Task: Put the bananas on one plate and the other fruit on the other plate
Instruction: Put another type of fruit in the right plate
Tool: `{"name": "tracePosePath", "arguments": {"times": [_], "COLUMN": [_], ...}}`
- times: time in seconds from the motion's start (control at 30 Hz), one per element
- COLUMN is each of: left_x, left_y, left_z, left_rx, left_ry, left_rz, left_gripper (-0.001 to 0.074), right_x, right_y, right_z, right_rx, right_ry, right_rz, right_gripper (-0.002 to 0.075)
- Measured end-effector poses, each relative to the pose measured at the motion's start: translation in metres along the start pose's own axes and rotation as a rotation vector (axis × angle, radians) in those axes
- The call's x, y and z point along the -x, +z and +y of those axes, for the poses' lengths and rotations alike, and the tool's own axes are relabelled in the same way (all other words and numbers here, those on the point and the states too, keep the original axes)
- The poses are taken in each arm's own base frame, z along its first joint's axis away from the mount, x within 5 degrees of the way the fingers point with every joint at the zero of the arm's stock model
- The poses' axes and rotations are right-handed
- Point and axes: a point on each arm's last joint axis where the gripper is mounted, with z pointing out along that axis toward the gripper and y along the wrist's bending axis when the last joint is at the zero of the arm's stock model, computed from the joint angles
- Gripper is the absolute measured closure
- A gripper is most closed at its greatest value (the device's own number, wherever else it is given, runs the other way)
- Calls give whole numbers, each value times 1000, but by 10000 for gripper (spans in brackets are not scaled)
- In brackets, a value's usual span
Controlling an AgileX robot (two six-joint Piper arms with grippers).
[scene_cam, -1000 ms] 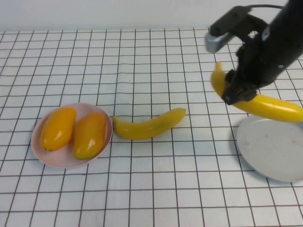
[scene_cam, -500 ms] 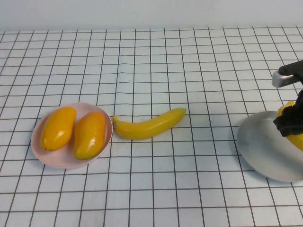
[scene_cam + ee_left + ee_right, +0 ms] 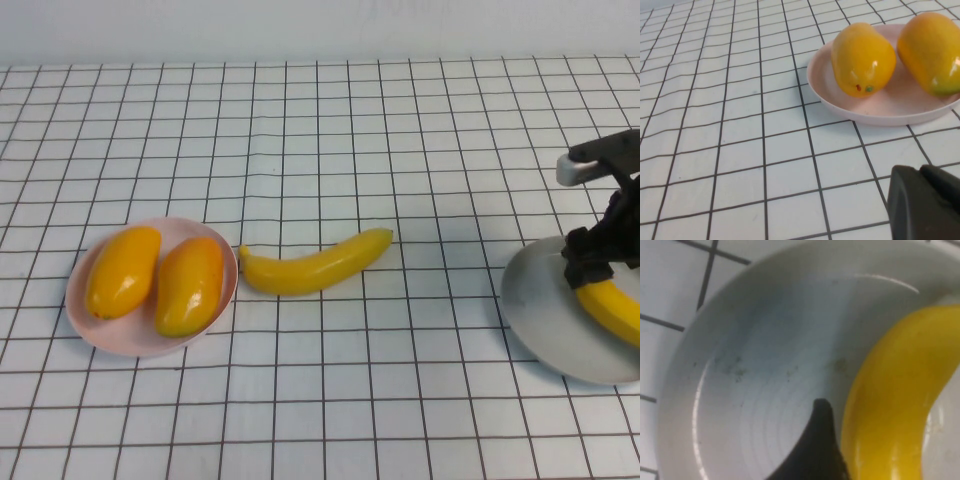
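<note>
My right gripper [image 3: 592, 262] is low over the grey plate [image 3: 545, 310] at the right edge, open at one banana [image 3: 612, 308] that lies on the plate. The right wrist view shows that banana [image 3: 895, 400] on the grey plate [image 3: 765, 365] with one dark fingertip [image 3: 821, 440] against its side. The second banana [image 3: 315, 265] lies on the table in the middle. Two mangoes [image 3: 122, 271] [image 3: 190, 285] lie on the pink plate [image 3: 130, 345] at the left. My left gripper [image 3: 920, 171] is shut and empty, near the pink plate [image 3: 880, 112] and out of the high view.
White cloth with a black grid covers the table. The second banana's tip lies close to the pink plate's rim. In the left wrist view both mangoes [image 3: 862, 59] [image 3: 932, 45] sit side by side on the plate.
My right gripper carried the banana from above the table to the right and down; the banana now rests on the grey plate. The second banana and the mangoes have not moved.
</note>
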Motion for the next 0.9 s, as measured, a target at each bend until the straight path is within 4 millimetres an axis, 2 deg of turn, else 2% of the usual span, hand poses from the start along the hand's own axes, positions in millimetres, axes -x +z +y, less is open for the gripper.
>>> {"name": "tracePosePath", "arguments": {"times": [0.1, 0.23, 0.37, 0.47, 0.57, 0.67, 0.9], "left_x": [0, 0, 0, 0, 0, 0, 0], "left_y": [0, 0, 0, 0, 0, 0, 0], "left_z": [0, 0, 0, 0, 0, 0, 0], "left_rx": [0, 0, 0, 0, 0, 0, 1], "left_ry": [0, 0, 0, 0, 1, 1, 2], "left_rz": [0, 0, 0, 0, 0, 0, 0], "left_gripper": [736, 736, 736, 736, 736, 736, 736], "right_x": [13, 37, 56, 64, 68, 74, 88], "right_y": [-16, -46, -68, -75, -66, -48, -3], "right_z": [-2, 1, 16, 30, 52, 80, 153], "right_rx": [5, 64, 223, 284, 310, 313, 224], "right_ry": [-42, -128, -224, -422, -638, -802, -982], "right_rz": [-3, -77, -220, -312, -346, -361, -443], "right_gripper": [190, 269, 359, 389, 396, 395, 307]}}
